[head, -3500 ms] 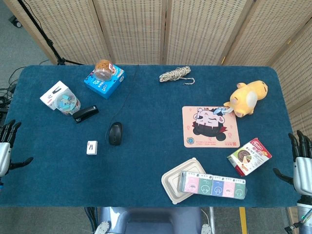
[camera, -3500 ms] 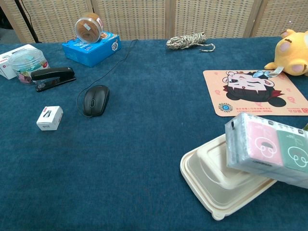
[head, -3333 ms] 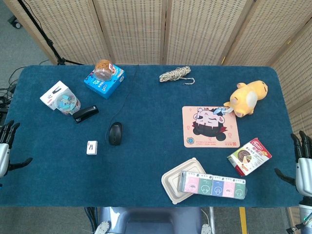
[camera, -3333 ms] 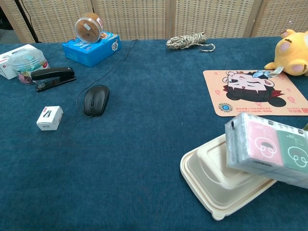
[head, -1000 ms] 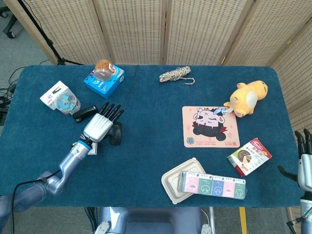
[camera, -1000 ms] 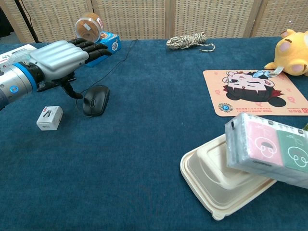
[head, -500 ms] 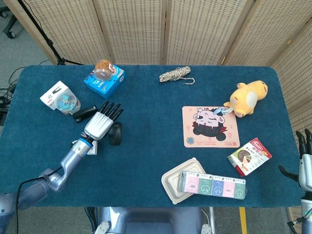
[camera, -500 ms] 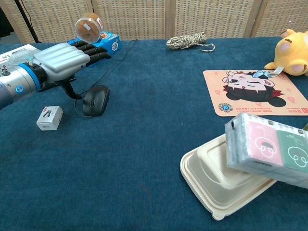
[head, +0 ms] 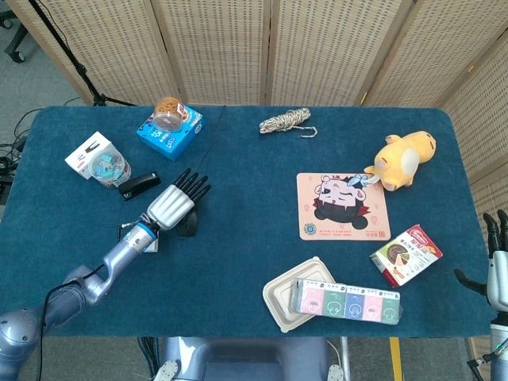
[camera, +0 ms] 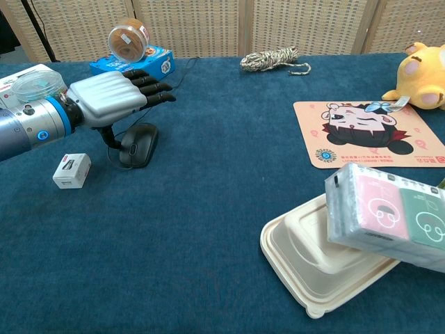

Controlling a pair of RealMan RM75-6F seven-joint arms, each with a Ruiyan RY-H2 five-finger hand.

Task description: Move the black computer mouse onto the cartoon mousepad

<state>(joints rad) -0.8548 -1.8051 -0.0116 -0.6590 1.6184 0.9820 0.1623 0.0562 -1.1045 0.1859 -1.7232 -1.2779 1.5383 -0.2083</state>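
Observation:
The black computer mouse lies left of centre on the blue table, its cable running back toward the blue box. In the head view only its near end shows under my left hand. My left hand hovers flat just above the mouse, its fingers stretched out and apart and its thumb hanging down beside the mouse's left side, holding nothing. The cartoon mousepad lies flat on the right half of the table with only the yellow plush's edge and tag on its far right corner. My right hand stays off the table's right edge, fingers spread.
A stapler, a small white box, a clear tub and a blue box with a jar surround the mouse. Between mouse and pad is bare cloth. A yellow plush, a snack box, a tissue pack and a food container ring the pad.
My left hand has come in from the table's left edge and, over the last second, slid right to hover over the mouse. The mouse has not moved.

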